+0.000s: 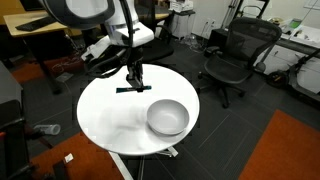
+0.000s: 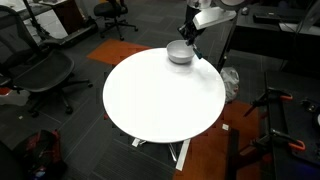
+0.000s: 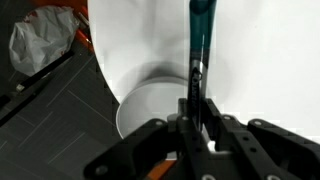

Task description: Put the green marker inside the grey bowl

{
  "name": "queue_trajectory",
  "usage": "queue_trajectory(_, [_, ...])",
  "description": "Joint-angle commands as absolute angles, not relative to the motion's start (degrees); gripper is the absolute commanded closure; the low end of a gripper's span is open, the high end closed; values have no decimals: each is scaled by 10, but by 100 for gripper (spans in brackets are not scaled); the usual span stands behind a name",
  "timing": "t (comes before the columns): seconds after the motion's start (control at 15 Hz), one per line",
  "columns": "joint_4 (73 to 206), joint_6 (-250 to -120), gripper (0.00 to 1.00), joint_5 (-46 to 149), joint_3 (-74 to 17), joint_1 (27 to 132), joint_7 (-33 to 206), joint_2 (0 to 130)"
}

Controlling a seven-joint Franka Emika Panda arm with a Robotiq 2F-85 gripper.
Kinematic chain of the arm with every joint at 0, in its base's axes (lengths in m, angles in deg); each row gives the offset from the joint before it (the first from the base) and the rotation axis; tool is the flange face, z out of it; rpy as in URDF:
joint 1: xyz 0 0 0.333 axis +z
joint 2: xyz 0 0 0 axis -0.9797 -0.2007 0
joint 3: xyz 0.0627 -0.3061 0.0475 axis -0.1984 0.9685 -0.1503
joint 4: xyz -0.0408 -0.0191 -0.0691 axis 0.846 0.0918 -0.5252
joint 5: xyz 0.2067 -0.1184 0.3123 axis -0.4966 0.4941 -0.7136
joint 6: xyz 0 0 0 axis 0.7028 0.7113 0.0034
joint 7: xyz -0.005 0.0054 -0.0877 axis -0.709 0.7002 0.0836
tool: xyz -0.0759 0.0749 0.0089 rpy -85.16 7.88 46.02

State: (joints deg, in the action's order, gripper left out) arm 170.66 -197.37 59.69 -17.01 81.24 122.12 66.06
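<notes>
A white robot arm (image 1: 135, 36) with rounded dark joints ends in a black gripper (image 3: 196, 118) built from angular, hinged links.

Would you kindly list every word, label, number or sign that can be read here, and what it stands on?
None can be read.
The green marker in the end effector bears a small pale mark in the wrist view, too blurred to read.
The grey bowl and the white table show no lettering.
</notes>
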Motion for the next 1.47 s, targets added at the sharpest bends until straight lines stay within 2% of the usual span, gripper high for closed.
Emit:
queue_trajectory(0.0, [1644, -1951, 95, 622, -163, 802, 1246, 628])
queue_trajectory(1.33, [1388, -1885, 95, 549, -158, 739, 1214, 402])
queue_trajectory(1.4, [1380, -1880, 56, 544, -157, 737, 1215, 394])
